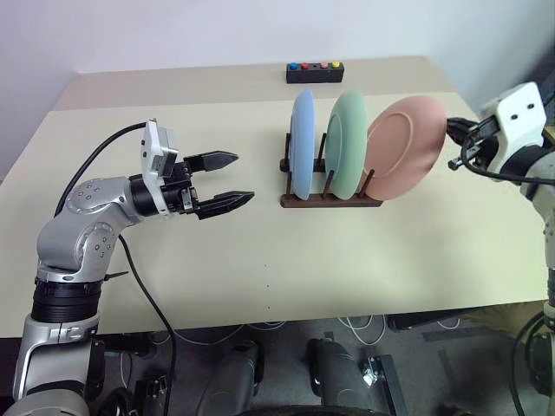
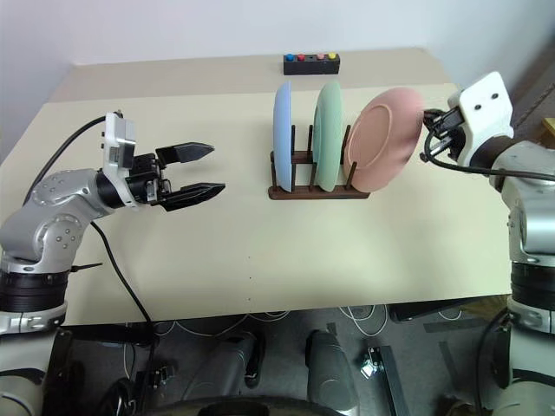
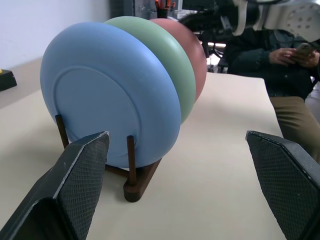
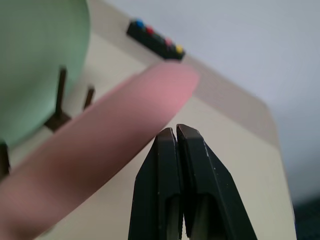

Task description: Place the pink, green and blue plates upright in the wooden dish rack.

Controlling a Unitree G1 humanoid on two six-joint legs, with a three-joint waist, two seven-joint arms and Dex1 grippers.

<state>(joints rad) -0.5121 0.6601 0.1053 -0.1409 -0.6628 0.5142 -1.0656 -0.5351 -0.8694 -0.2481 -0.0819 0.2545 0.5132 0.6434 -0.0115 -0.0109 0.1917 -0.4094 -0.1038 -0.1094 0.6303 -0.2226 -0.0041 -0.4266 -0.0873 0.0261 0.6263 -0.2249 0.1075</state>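
Right gripper [image 4: 176, 131] is clenched with nothing between its fingers, its tips just beside the raised edge of the pink plate [image 1: 406, 146]. That plate leans at a slant in the end slot of the rack [image 1: 330, 198], not yet upright, while the green plate [image 1: 349, 143] and blue plate [image 1: 302, 141] stand straight between the pegs. Left gripper [image 1: 227, 179] hangs released, well apart from the rack, on the blue plate's side. The plates look like light, stiff, matte plastic, unlikely to break but apt to slide on the pegs. The top rim seems the best place to pinch or nudge the pink one.
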